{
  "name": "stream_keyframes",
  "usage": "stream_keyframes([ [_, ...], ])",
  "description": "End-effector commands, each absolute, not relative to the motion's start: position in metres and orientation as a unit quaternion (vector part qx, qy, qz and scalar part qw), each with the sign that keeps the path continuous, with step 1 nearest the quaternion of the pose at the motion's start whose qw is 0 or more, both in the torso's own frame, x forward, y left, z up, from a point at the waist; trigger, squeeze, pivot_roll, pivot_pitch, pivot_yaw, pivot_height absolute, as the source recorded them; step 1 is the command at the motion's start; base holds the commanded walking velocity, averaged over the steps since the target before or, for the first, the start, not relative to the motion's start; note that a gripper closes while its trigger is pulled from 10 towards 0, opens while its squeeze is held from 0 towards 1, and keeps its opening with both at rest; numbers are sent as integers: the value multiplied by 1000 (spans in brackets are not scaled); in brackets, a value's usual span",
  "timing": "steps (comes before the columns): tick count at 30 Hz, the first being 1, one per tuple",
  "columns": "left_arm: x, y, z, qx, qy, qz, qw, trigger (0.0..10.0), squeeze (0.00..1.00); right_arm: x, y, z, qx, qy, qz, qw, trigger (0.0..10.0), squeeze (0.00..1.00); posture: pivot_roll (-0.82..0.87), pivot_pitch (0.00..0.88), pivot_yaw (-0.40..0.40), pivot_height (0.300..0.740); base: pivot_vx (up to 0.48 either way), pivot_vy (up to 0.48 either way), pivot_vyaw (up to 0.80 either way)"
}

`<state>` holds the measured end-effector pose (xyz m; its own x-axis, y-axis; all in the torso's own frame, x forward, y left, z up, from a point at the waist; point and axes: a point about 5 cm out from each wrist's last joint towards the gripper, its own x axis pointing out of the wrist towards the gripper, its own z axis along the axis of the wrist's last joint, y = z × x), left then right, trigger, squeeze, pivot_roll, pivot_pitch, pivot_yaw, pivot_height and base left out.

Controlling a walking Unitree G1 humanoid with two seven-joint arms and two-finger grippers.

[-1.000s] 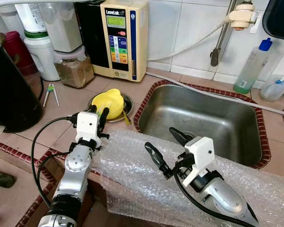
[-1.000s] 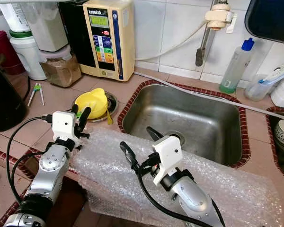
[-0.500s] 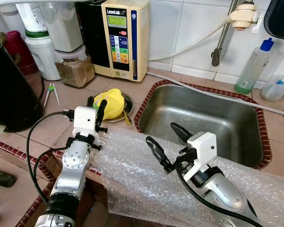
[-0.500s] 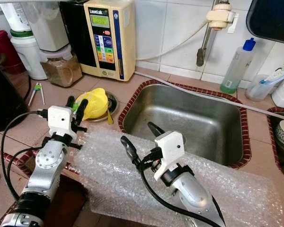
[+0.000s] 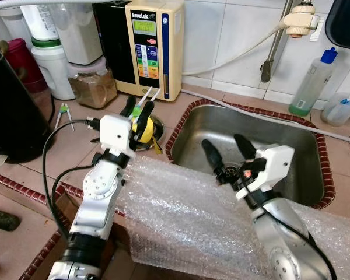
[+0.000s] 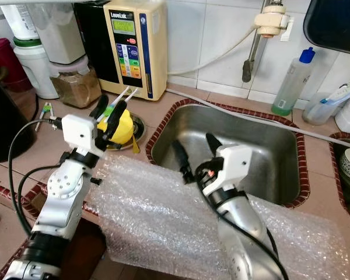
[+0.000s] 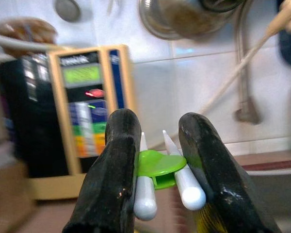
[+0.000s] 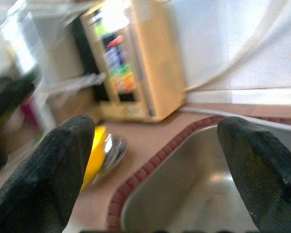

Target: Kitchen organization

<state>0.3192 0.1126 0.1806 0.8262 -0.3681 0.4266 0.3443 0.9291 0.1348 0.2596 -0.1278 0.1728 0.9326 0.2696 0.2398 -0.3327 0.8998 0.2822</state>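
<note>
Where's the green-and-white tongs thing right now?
The green-and-white tongs are clamped in the left hand, lifted above the yellow lid on the counter, left of the sink.

bubble wrap (image 5: 181,221) before sink (image 5: 251,146)

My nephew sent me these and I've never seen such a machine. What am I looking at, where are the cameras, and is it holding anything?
It is a humanoid robot working at a kitchen counter. Two pictures come from cameras in its head, looking down at its silver arms; the other two come from cameras on its wrists, looking along its black fingers. The left gripper is shut on a pair of white chopsticks with a green connector, lifted above the yellow item on a metal dish. The right gripper is open and empty over the steel sink. Bubble wrap covers the counter edge, and a beige water machine stands by the wall.
</note>
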Motion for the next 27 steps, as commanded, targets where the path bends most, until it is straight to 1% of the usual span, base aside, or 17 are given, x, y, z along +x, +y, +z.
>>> stream_keyframes([
  [1, 317, 95, 181, 3, -214, -245, 946, 0, 0, 266, -131, 177, 205, -100, 136, 964, 10000, 0, -34, 26, 45, 740, 0, 0, 0],
  [4, 313, 83, 184, -5, -219, -276, 936, 0, 0, 270, -130, 179, 237, -96, 131, 958, 10000, 0, -35, 27, 49, 740, 0, 0, 0],
  [5, 313, 83, 184, -5, -219, -276, 936, 0, 0, 270, -130, 179, 237, -96, 131, 958, 10000, 0, -35, 27, 49, 740, 0, 0, 0],
  [8, 309, 69, 187, -25, -218, -315, 923, 0, 0, 278, -127, 180, 312, -81, 117, 939, 10000, 0, -34, 28, 50, 740, 0, 0, 0],
  [9, 309, 69, 187, -25, -218, -315, 923, 0, 0, 278, -127, 180, 312, -81, 117, 939, 10000, 0, -34, 28, 50, 740, 0, 0, 0],
  [10, 306, 60, 188, -41, -214, -342, 914, 0, 0, 283, -125, 181, 378, -66, 117, 916, 10000, 0, -33, 29, 52, 740, 0, 0, 0],
  [12, 303, 53, 189, -52, -211, -364, 906, 0, 0, 288, -123, 180, 423, -53, 116, 897, 10000, 0, -32, 33, 57, 740, 0, 0, 0],
  [14, 301, 49, 189, -56, -208, -374, 902, 0, 0, 291, -121, 180, 443, -45, 116, 888, 10000, 0, -33, 36, 59, 740, 0, 0, 0],
  [16, 297, 45, 187, -58, -206, -390, 896, 0, 0, 301, -117, 184, 487, -42, 114, 865, 10000, 0, -34, 37, 60, 740, 0, 0, 0],
  [22, 294, 42, 183, -55, -198, -401, 893, 0, 0, 315, -106, 188, 504, 0, 144, 851, 10000, 0, -22, 46, 49, 740, 0, 0, 0],
  [23, 294, 42, 183, -55, -197, -401, 893, 0, 0, 316, -105, 189, 505, 2, 146, 851, 5412, 0, -20, 47, 47, 740, 0, 0, 0],
  [24, 294, 42, 183, -56, -197, -401, 893, 0, 0, 317, -105, 189, 505, 4, 147, 850, 5412, 0, -20, 47, 46, 740, 0, 0, 0],
  [25, 293, 42, 182, -56, -197, -401, 893, 0, 0, 317, -104, 190, 505, 4, 150, 850, 0, 0, -19, 46, 43, 740, 0, 0, 0],
  [27, 293, 42, 182, -56, -197, -399, 894, 0, 0, 317, -104, 191, 504, 5, 154, 850, 0, 0, -18, 46, 41, 740, 0, 0, 0],
])
